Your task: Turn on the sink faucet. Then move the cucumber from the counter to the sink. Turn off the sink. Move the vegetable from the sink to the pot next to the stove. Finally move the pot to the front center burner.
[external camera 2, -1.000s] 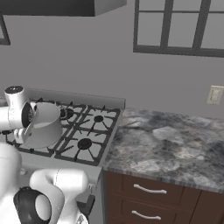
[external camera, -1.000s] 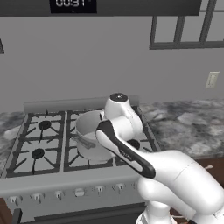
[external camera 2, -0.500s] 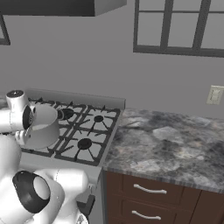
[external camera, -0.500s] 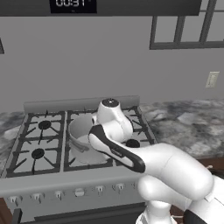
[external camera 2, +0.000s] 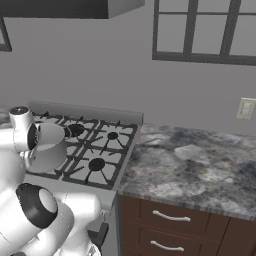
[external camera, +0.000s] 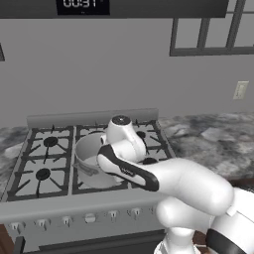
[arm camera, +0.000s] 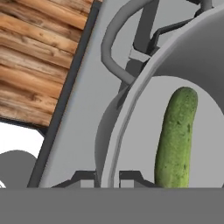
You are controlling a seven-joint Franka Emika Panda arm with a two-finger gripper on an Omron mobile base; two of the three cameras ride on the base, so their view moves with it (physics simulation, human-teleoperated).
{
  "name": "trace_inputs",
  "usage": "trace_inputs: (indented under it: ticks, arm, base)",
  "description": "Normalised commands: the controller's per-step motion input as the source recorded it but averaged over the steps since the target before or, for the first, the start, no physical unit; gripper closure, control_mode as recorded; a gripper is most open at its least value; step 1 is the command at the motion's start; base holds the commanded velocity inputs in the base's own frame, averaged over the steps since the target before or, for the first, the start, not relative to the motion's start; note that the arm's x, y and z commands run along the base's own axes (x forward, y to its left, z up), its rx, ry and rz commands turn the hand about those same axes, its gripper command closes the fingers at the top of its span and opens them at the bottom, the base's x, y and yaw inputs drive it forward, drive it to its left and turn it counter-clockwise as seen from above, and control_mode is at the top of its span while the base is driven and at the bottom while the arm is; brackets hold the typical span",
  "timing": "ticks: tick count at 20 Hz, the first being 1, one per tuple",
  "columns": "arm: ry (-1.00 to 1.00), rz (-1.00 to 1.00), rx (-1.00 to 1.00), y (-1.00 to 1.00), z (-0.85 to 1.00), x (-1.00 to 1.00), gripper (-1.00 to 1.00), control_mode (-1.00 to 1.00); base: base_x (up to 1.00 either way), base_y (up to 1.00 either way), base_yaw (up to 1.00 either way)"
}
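A: What is different from a second ago?

B: The pot has travelled toward 9 o'clock across the stove in the left base view, but only a little, still over the centre column.

A: And the arm?

B: It swung the same way with the pot, its wrist now over the middle burners.

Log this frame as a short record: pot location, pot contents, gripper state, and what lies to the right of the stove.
pot: silver pot over the stove, in the middle column of grates, toward the knob side
contents: the cucumber lies inside the pot
gripper: gripper shut on the pot's rim, one finger either side of the wall
seating: cannot tell whether the pot rests on the grate or is held just above it
right of stove: dark marbled counter
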Motion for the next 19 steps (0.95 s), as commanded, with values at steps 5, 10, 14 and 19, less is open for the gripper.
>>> trace_inputs:
  ticks: [5, 10, 14, 19]
  arm:
    - [0.00, 0.03, 0.00, 0.00, -0.19, 0.11, 1.00, -1.00]
    - [0.00, 0.03, 0.00, 0.00, -0.16, 0.11, 1.00, -1.00]
    - [0.00, 0.03, 0.00, 0.02, -0.14, 0.00, -1.00, -1.00]
    - [0.00, 0.01, 0.00, 0.00, 0.04, 0.00, -1.00, -1.00]
  base:
    - [0.00, 0.00, 0.00]
    - [0.00, 0.00, 0.00]
    - [0.00, 0.00, 0.00]
    - [0.00, 0.00, 0.00]
